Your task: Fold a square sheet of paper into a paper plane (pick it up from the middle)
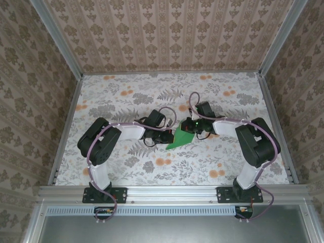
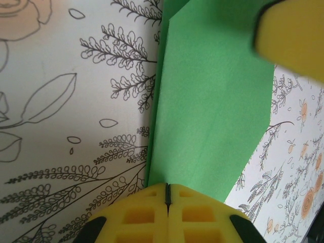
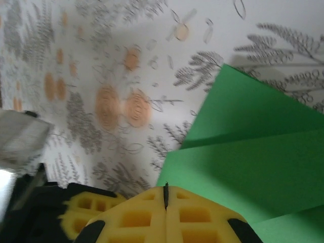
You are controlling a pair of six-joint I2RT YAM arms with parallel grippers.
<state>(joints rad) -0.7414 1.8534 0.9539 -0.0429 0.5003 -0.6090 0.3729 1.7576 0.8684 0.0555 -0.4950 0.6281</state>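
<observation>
Pincers shut, both of mine: my left pincer [image 2: 167,195] has its tips at one edge of the folded green paper [image 2: 207,116], my right pincer [image 3: 165,195] at the opposite edge. The paper lies in the middle of the table [image 1: 243,101], far from every edge.

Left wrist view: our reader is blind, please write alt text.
Folded green paper runs up from the closed yellow left claw at the bottom edge, over a flower-print table. A blurred yellow shape overlaps its top right corner.
</observation>
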